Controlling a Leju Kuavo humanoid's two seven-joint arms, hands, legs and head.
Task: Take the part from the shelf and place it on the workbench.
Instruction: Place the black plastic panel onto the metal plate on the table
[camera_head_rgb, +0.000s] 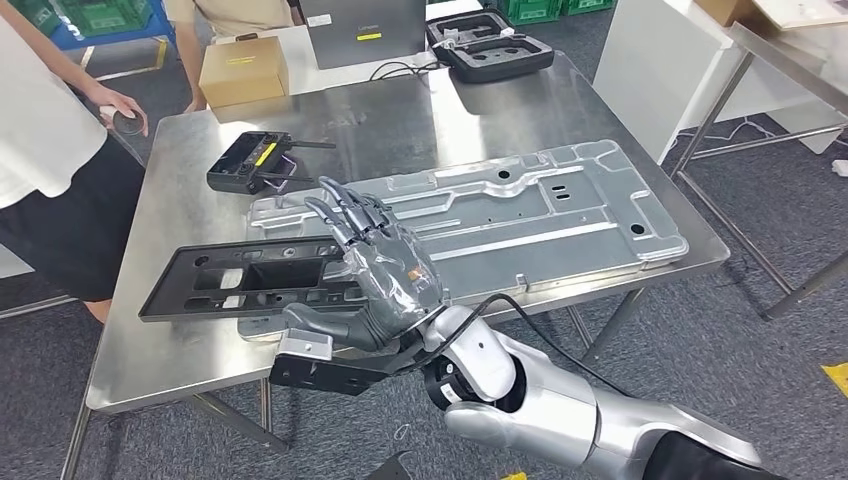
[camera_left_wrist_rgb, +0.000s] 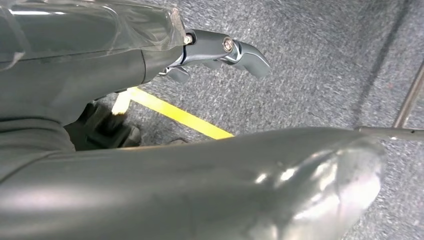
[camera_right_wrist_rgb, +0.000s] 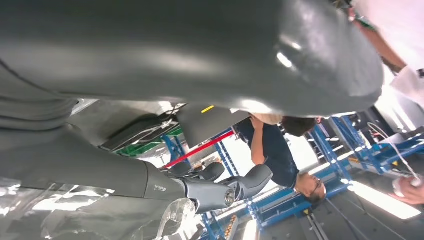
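The part, a long flat black panel (camera_head_rgb: 240, 280), lies across the steel workbench (camera_head_rgb: 400, 120) and the near-left corner of a large silver metal plate (camera_head_rgb: 520, 215). Its near end lies within the table's front edge. My right hand (camera_head_rgb: 385, 275) is over that end, back toward the camera. Its fingers (camera_head_rgb: 350, 205) are stretched out and spread above the panel, and its thumb (camera_head_rgb: 320, 325) lies on the panel. In the right wrist view the gap between thumb (camera_right_wrist_rgb: 200, 50) and fingers (camera_right_wrist_rgb: 220, 192) holds nothing. My left hand (camera_left_wrist_rgb: 125, 65) hangs over the grey floor, holding nothing.
A black remote controller (camera_head_rgb: 260, 162) lies behind the panel. A cardboard box (camera_head_rgb: 245, 65), a grey device (camera_head_rgb: 360, 30) and an open black case (camera_head_rgb: 490, 45) stand at the far end. A person (camera_head_rgb: 50, 150) stands at the table's left side. Another steel table (camera_head_rgb: 790, 50) stands at the right.
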